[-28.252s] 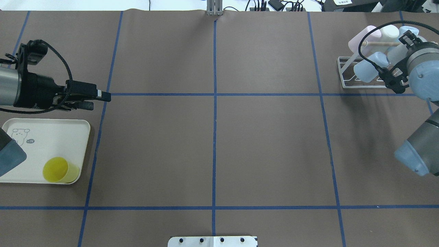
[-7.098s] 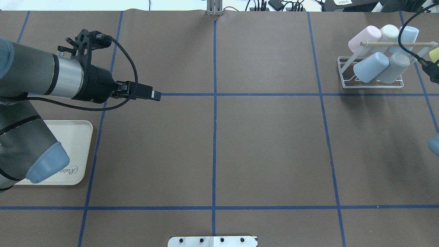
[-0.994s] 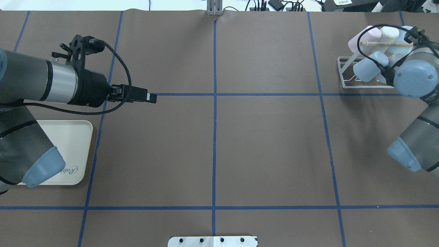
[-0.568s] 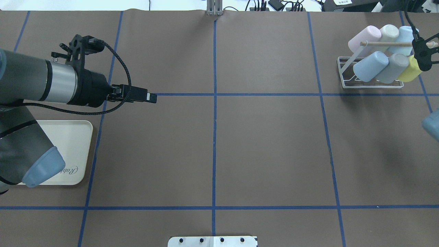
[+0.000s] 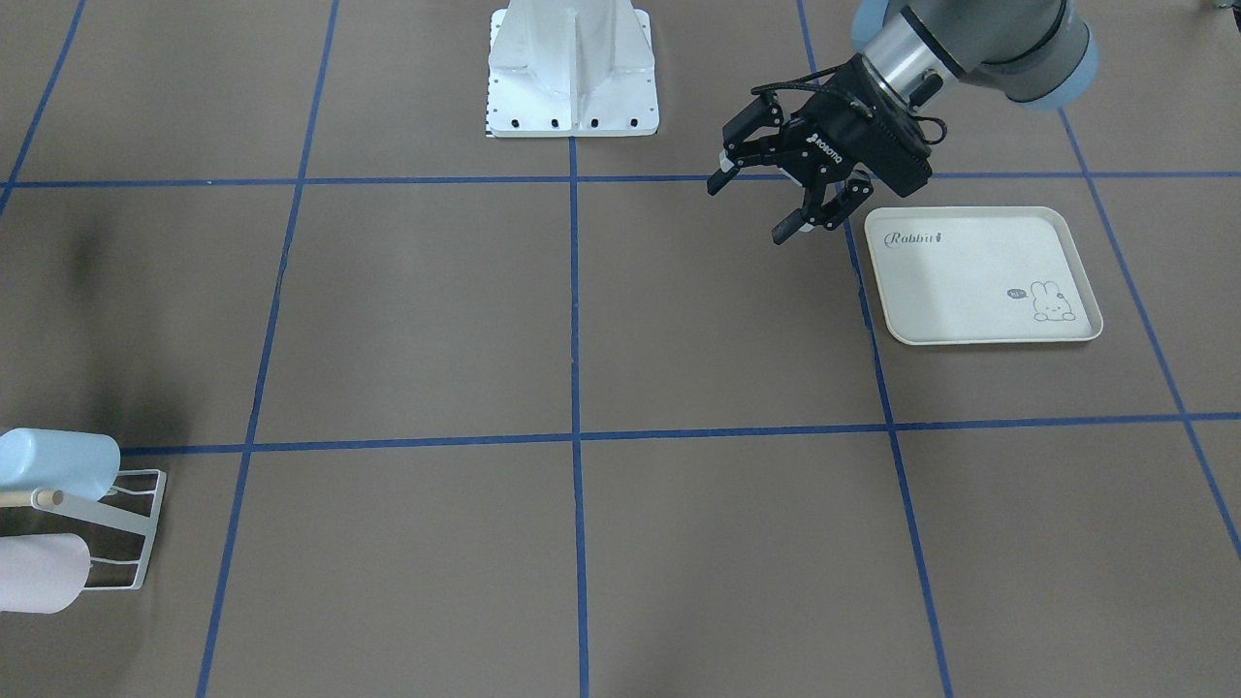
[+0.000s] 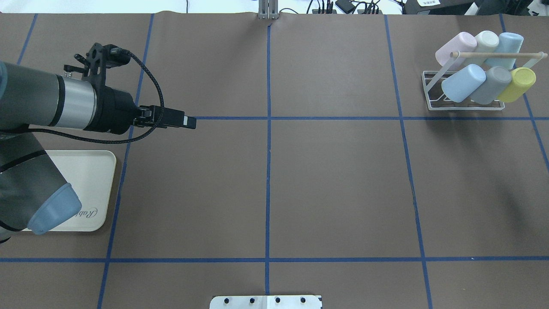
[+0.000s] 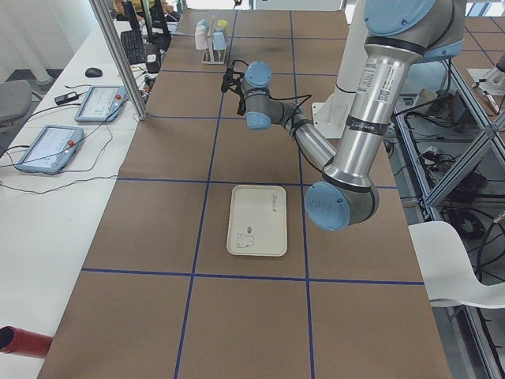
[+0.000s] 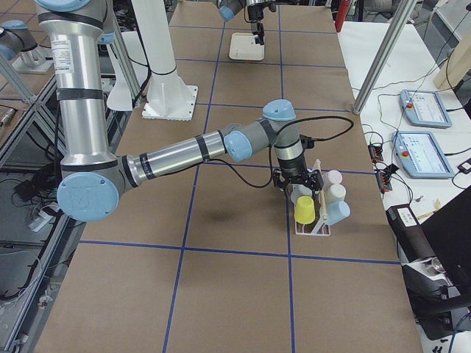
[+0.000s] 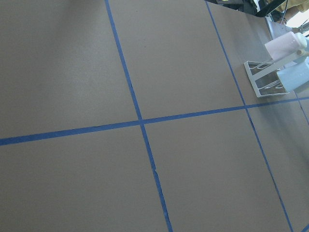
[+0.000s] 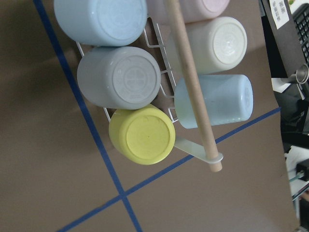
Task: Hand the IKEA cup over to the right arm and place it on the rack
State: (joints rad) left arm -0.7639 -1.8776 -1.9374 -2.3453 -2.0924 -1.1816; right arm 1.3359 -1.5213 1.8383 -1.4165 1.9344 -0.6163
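Note:
The yellow IKEA cup (image 6: 518,83) sits mouth-down on the right end of the white wire rack (image 6: 429,92), beside a grey cup; nothing grips it. The right wrist view looks straight down on the yellow cup's (image 10: 142,135) base and the rack's wooden rod (image 10: 188,72), and no fingers show there. My right gripper (image 8: 298,187) hovers just above the rack (image 8: 313,228) in the exterior right view only, open and empty. My left gripper (image 5: 751,206) hangs open and empty above the table, beside the tray's corner.
The cream rabbit tray (image 5: 970,291) lies bare by the left arm. Several pastel cups (image 6: 463,81) fill the rack. The left arm's elbow (image 6: 53,210) overhangs the tray (image 6: 92,180). Blue tape lines grid the brown table. The robot's base plate (image 5: 572,68) stands at the table's edge.
The right arm has drawn back out of the overhead view, leaving the yellow cup on the rack's right end. The left arm has moved.

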